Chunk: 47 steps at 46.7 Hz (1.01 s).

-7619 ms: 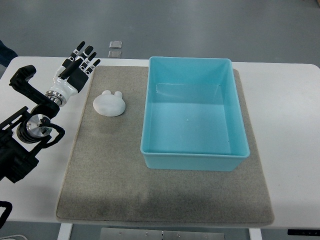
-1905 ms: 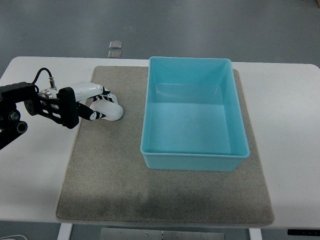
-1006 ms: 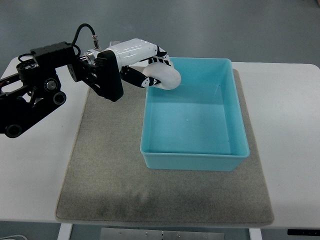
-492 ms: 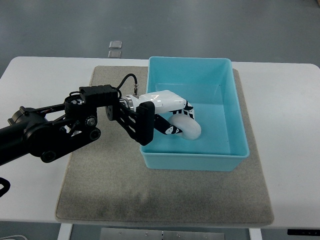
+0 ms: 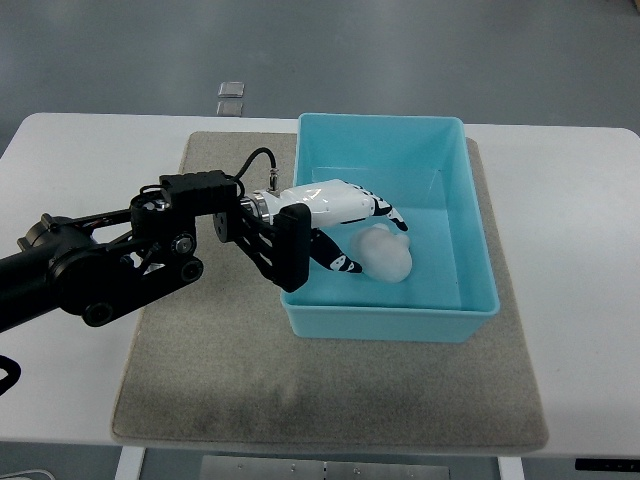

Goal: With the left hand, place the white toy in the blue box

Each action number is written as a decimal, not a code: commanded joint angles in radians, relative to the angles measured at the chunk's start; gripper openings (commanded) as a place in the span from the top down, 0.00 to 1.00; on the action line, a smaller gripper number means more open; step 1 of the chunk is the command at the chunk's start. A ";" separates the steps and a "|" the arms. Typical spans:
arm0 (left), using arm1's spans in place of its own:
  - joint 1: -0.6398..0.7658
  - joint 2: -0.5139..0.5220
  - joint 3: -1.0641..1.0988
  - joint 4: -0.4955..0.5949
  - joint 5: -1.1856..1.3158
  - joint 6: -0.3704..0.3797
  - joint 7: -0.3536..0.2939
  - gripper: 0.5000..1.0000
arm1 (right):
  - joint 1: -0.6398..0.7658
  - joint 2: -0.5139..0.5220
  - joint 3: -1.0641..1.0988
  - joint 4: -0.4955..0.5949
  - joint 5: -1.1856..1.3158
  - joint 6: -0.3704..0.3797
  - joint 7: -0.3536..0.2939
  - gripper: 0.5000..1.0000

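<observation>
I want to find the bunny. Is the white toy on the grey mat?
No, the white toy lies inside the blue plastic box.

My left hand (image 5: pixel 345 215) is reaching over the blue box (image 5: pixel 476 300), fingers spread just above the white toy (image 5: pixel 385 254), which is lying inside on the box floor.
</observation>
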 commanded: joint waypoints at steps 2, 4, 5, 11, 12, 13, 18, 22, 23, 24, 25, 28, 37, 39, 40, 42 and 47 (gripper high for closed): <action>0.000 0.001 -0.005 -0.007 0.000 0.004 0.000 0.23 | 0.000 0.000 0.000 0.000 0.000 0.000 0.000 0.13; 0.000 0.004 -0.009 -0.015 -0.002 0.013 0.000 0.23 | 0.000 0.000 0.000 0.000 0.000 0.000 0.000 0.13; 0.000 0.004 -0.009 -0.016 -0.002 0.021 0.000 0.23 | 0.000 0.000 0.000 0.000 0.000 0.000 0.000 0.13; 0.000 0.007 -0.021 -0.020 -0.011 0.091 0.002 0.11 | 0.000 0.000 0.000 0.000 0.000 0.000 0.000 0.13; 0.000 0.007 -0.028 -0.020 -0.017 0.104 0.002 0.08 | 0.000 0.000 0.000 0.000 0.000 0.000 0.000 0.13; 0.002 0.007 -0.034 -0.020 -0.026 0.113 0.000 0.08 | 0.000 0.000 0.000 0.000 0.000 0.000 0.000 0.13; 0.002 0.010 -0.069 -0.020 -0.109 0.118 0.002 0.08 | 0.000 0.000 0.000 0.000 0.000 0.000 0.000 0.13; 0.002 0.012 -0.092 -0.018 -0.220 0.116 0.002 0.06 | 0.000 0.000 0.000 0.000 0.000 0.000 0.000 0.13; 0.000 0.012 -0.100 -0.018 -0.249 0.116 0.002 0.04 | 0.000 0.000 0.000 0.000 0.000 0.000 0.000 0.13; 0.002 0.012 -0.106 -0.018 -0.281 0.116 0.002 0.02 | 0.000 0.000 0.000 0.000 0.000 0.000 0.000 0.13; 0.002 0.013 -0.113 -0.018 -0.312 0.116 0.002 0.02 | 0.000 0.000 0.000 0.000 0.000 0.000 0.000 0.13; 0.002 0.021 -0.130 -0.010 -0.405 0.115 0.002 0.02 | 0.000 0.000 0.000 0.000 0.000 0.000 0.000 0.13; 0.003 0.033 -0.184 0.068 -0.718 0.134 0.000 0.02 | 0.000 0.000 0.000 0.000 0.000 0.000 0.000 0.13; 0.003 0.033 -0.198 0.095 -0.792 0.138 0.000 0.02 | 0.002 0.000 0.000 0.000 0.000 0.000 0.000 0.13; 0.003 0.033 -0.204 0.109 -0.825 0.139 0.000 0.02 | 0.000 0.000 0.000 0.000 0.000 0.000 0.000 0.13; 0.003 0.035 -0.216 0.135 -0.891 0.139 0.000 0.02 | 0.000 0.000 0.000 0.000 0.000 0.000 0.000 0.13; 0.005 0.038 -0.239 0.181 -1.068 0.139 0.002 0.02 | 0.000 0.000 0.000 0.000 0.000 0.000 0.000 0.13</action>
